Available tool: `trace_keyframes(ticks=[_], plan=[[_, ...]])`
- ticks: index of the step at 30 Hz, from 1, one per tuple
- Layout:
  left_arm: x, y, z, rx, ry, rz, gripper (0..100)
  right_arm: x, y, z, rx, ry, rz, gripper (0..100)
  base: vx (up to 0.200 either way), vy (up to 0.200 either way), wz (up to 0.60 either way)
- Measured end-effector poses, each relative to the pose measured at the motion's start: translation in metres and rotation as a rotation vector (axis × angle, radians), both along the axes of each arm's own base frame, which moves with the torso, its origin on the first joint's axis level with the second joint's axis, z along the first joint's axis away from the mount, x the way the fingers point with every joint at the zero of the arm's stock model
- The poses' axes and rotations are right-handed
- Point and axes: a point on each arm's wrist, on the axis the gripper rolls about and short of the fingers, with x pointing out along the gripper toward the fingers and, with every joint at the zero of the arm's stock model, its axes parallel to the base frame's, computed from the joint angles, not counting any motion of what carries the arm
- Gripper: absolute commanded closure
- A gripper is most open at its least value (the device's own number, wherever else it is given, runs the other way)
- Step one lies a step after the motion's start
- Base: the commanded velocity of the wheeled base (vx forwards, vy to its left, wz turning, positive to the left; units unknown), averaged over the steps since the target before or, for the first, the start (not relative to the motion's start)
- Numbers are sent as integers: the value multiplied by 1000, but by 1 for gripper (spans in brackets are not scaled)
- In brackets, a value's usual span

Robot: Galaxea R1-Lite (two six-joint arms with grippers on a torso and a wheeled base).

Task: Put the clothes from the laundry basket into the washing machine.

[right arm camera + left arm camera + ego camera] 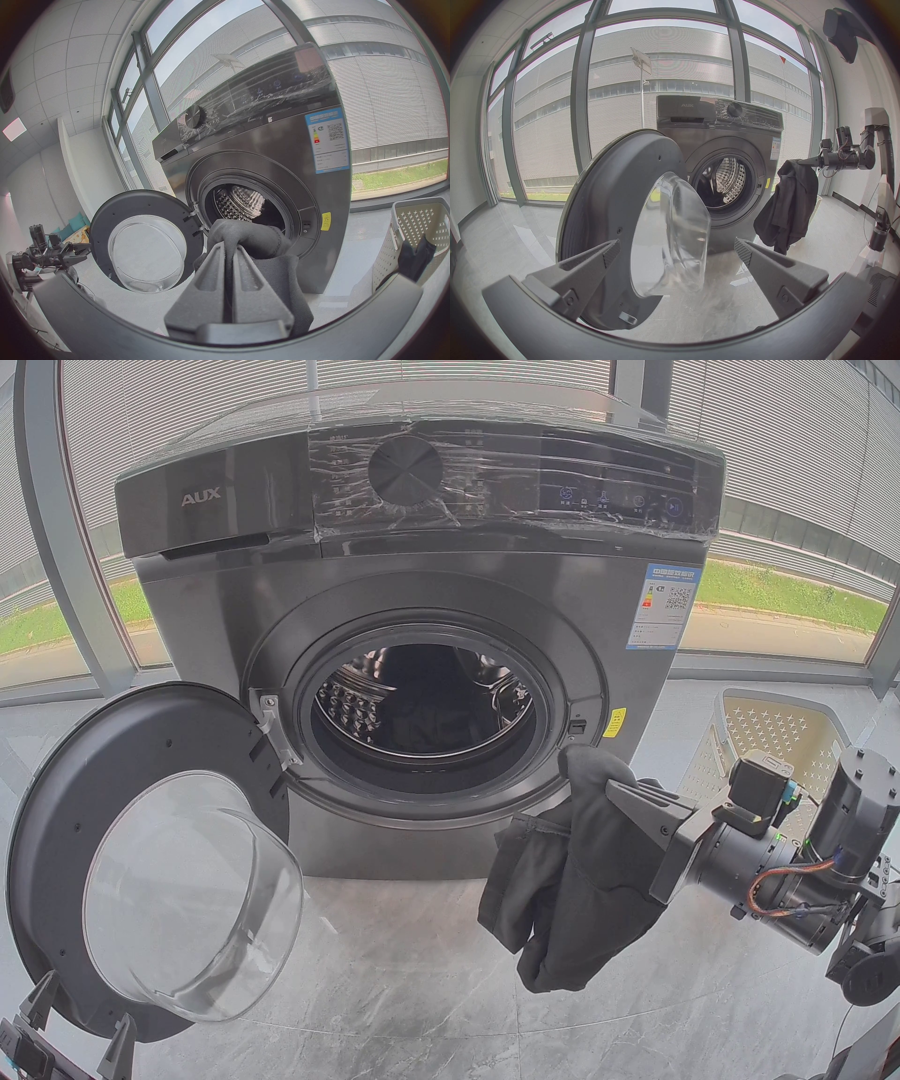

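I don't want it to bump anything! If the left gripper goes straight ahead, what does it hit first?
Probably the washing machine's open door. The open left gripper points at its clear glass bowl, though how near is hard to judge.

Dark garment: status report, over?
Right gripper shut on dark garment, hanging in front of the washing machine. Left gripper open, empty, near the door. Door open, drum mouth unobstructed.

1. Pale marbled floor tiles (394,979) with thin joints
2. Tall window panes (543,117) set in dark frames (581,93)
3. Outside the glass: a grey ribbed building wall (398,108), a strip of grass (797,594), a paved path (769,637) and a lamp post (641,93)
4. White ceiling panels (61,51) with one lit square light (14,129)
5. Teal cushions (76,221) by the far white wall
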Motion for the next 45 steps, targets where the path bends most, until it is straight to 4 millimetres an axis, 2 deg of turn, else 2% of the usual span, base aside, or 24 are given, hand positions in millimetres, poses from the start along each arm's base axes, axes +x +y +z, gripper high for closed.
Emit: trace_keyframes(ticks=[16,22,25,30,35,45], plan=[[0,-1,1,27,-16,-33,0,6,18,4,2,-43,58,100,0,0,0],[-6,-3,29,19,-101,-145,0,15,26,4,20,-60,51,100,0,0,0],[-3,-5,43,16,-86,-227,0,20,31,2,23,-60,47,100,0,0,0],[16,-8,61,3,-1,-365,0,30,39,0,32,-64,44,100,0,0,0],[46,-10,75,-12,83,-475,0,39,48,3,55,-80,45,100,0,0,0],[89,-22,82,-36,216,-679,0,52,60,8,97,-104,44,100,0,0,0]])
